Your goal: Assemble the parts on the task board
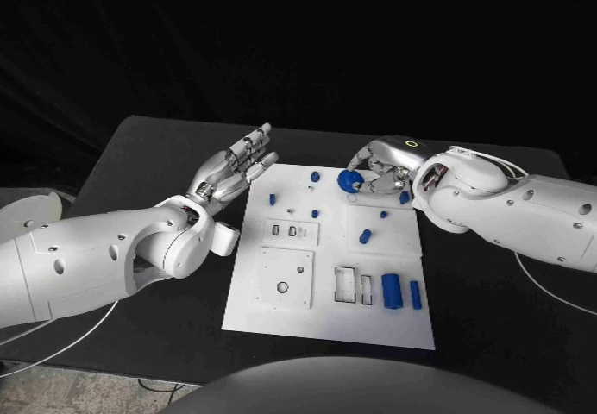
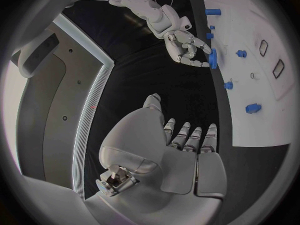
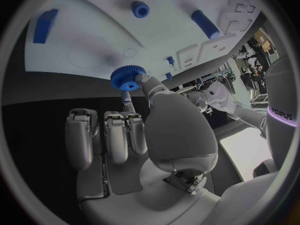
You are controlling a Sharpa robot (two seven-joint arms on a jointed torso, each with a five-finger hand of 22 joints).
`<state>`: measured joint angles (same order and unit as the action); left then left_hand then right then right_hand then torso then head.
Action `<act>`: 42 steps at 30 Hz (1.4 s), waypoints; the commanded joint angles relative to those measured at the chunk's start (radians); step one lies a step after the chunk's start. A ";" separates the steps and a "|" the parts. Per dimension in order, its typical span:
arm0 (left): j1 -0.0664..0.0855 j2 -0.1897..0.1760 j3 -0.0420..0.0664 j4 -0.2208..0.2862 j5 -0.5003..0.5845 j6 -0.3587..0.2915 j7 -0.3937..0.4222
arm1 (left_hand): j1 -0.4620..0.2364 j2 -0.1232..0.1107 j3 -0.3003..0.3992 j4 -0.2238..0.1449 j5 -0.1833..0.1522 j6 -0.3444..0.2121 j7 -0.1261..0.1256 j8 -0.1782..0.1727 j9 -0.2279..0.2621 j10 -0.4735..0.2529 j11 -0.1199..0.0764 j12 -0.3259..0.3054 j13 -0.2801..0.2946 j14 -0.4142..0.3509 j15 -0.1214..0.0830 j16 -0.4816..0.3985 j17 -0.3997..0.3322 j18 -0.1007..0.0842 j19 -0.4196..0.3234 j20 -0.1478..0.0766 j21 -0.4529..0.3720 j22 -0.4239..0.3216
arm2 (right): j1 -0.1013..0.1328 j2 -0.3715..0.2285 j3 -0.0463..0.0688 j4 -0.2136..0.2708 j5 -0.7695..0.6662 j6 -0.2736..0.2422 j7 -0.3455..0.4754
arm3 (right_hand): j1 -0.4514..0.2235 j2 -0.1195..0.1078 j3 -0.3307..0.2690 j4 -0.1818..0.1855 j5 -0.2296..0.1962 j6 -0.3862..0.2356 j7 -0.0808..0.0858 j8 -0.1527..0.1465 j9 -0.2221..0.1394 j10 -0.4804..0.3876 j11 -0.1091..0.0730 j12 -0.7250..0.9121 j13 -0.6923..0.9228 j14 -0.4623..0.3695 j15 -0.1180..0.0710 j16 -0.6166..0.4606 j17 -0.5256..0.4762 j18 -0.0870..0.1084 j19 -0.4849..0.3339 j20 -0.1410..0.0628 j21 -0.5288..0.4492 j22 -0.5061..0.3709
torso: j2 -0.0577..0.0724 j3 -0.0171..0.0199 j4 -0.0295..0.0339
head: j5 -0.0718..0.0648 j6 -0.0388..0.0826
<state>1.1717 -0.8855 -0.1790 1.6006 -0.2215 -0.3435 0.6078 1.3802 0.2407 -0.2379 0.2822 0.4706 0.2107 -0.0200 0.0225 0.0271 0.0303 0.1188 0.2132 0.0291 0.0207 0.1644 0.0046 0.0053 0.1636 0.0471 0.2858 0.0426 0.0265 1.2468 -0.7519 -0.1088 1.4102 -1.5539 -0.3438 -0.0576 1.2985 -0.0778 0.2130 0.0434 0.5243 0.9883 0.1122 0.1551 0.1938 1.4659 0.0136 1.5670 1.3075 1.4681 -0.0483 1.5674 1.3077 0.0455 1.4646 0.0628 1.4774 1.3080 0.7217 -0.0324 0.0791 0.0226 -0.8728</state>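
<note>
In the head view we are seeing the left hand (image 1: 233,168) hovering just beside the board's (image 1: 326,315) far left corner, palm flat and fingers stretched out straight, gripping nothing. The right hand (image 1: 380,166) is curling over the board's far edge, pinching a blue gear (image 1: 351,180) just above the white surface. Small blue pegs (image 1: 316,212) are standing on the far half of the board, a short cylinder (image 1: 366,235) is lying near the middle, and on the near half a large cylinder (image 1: 392,291) is lying beside a bar (image 1: 416,295), next to rectangular slots (image 1: 345,284). In the left wrist view we are looking past the left hand (image 2: 187,145), its fingers lying straight, side by side and empty, beside the board's (image 2: 262,120) edge; farther off the right hand (image 2: 186,46) is holding the gear (image 2: 214,58) at the board's rim. In the right wrist view the right hand (image 3: 134,135) is pinching the gear (image 3: 127,78) between thumb and one finger at the board's (image 3: 81,55) edge, while its other fingers are curling inward over the black table (image 3: 37,130). We cannot tell whether the gear is touching the board.
</note>
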 commanded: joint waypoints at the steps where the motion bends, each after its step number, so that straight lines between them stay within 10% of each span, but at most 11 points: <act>1: 0.000 0.004 0.001 0.001 0.000 0.022 0.004 | 0.010 0.002 0.007 0.000 0.007 0.001 0.008 0.006 0.001 0.002 0.005 0.005 0.001 -0.001 0.007 0.005 0.002 0.016 0.005 0.003 0.006 0.002 | 0.002 0.023 0.000 -0.002 0.021 0.031 0.011 | -0.013 0.000 0.001 0.009 -0.012 0.018 -0.025 0.038 0.274 0.105 0.000 0.004 0.263 0.103 0.001 0.003 0.263 -0.014 0.030 0.001 0.003 0.181 | 0.001 0.0015 -0.0003 | 0.002 0.000; 20: 0.000 0.010 0.001 0.000 0.000 0.023 0.003 | 0.014 0.001 0.008 0.000 0.011 0.001 0.009 0.006 0.001 0.002 0.006 0.006 0.001 0.004 0.009 0.007 0.003 0.016 0.006 0.003 0.007 0.002 | -0.002 0.158 0.000 -0.089 -0.012 0.057 -0.002 | -0.018 0.000 0.007 0.012 -0.033 0.006 -0.022 0.025 0.280 0.105 0.002 0.004 0.263 0.103 0.003 0.003 0.263 -0.012 0.025 0.002 -0.003 0.177 | 0.001 0.0015 -0.0002 | -0.003 0.000; 33: 0.001 0.005 0.001 0.002 0.002 0.023 0.002 | 0.018 0.000 0.009 -0.001 0.013 0.001 0.009 0.006 0.001 0.004 0.007 0.011 0.002 0.008 0.012 0.009 0.004 0.016 0.007 0.004 0.008 0.002 | 0.006 0.121 0.000 -0.069 -0.056 0.033 -0.056 | -0.022 -0.018 0.028 0.012 -0.128 -0.128 -0.014 -0.090 0.228 0.105 -0.004 0.004 0.263 0.103 -0.001 0.003 0.263 -0.017 0.039 0.001 0.012 0.194 | 0.001 0.0006 -0.0021 | 0.005 0.000; 42: 0.001 0.008 0.001 0.001 0.003 0.024 0.000 | 0.021 -0.002 0.010 -0.002 0.016 0.001 0.010 0.006 0.002 0.006 0.009 0.015 0.003 0.011 0.013 0.010 0.005 0.015 0.008 0.004 0.009 0.003 | 0.023 0.104 0.000 -0.058 -0.114 0.106 -0.109 | -0.038 -0.023 0.014 0.021 -0.197 -0.176 -0.009 -0.093 0.184 0.105 -0.002 0.004 0.263 0.103 0.000 0.003 0.263 -0.026 0.059 -0.001 0.035 0.215 | 0.002 0.0022 0.0005 | 0.008 0.000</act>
<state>1.1717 -0.8797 -0.1791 1.5998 -0.2202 -0.3370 0.6015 1.3925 0.2387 -0.2353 0.2796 0.4820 0.2144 -0.0163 0.0225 0.0271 0.0355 0.1238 0.2239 0.0306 0.0279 0.1716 0.0087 0.0088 0.1636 0.0506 0.2893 0.0465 0.0279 1.2686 -0.6474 -0.1083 1.3526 -1.6146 -0.2891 -0.1251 1.2629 -0.0971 0.2294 0.0626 0.3267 0.8179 0.1000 0.0652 0.3789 1.4686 0.0162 1.5670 1.3081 1.4645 -0.0447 1.5674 1.3081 0.0291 1.4647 0.0627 1.5083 1.3075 0.7229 -0.0311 0.0785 0.0290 -0.8727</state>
